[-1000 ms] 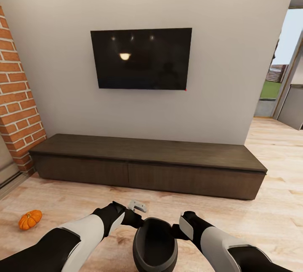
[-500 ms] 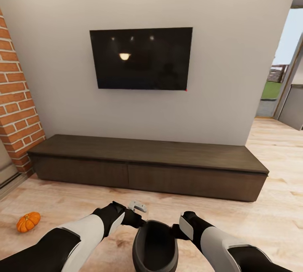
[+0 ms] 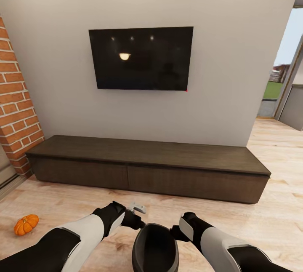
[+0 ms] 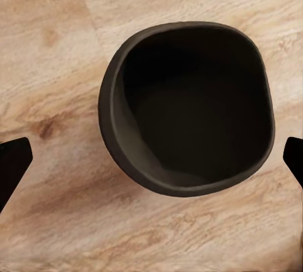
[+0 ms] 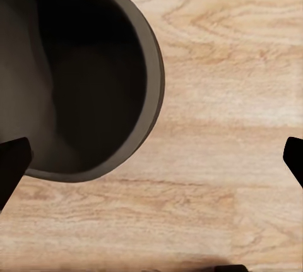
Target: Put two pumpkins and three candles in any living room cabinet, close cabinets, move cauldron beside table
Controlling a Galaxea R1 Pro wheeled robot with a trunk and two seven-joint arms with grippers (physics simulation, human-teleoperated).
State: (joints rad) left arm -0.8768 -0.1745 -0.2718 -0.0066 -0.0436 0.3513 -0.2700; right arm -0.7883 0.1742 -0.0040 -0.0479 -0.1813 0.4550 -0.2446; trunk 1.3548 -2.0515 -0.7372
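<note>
A long, low dark brown cabinet [image 3: 147, 166] stands against the wall ahead, its flat fronts shut. One orange pumpkin [image 3: 26, 224] lies on the wooden floor at the left, apart from both arms. A dark round cauldron [image 3: 155, 250] sits on the floor between my forearms; its hollow [image 4: 192, 111] looks empty, and its rim [image 5: 148, 51] also shows in the right wrist view. My left gripper [image 4: 151, 165] hangs open above it, fingers spread wide. My right gripper [image 5: 151, 165] is open beside the rim. No candles are in sight.
A black TV [image 3: 141, 58] hangs on the grey wall above the cabinet. A red brick column [image 3: 17, 108] rises at the left. At the right a doorway [image 3: 284, 82] opens to the outside. Wooden floor [image 3: 269, 221] spreads in front of the cabinet.
The whole picture has shifted a little: the camera has moved closer to the cabinet, so the pumpkin sits lower and further left. Both arms and the cauldron keep their places in view.
</note>
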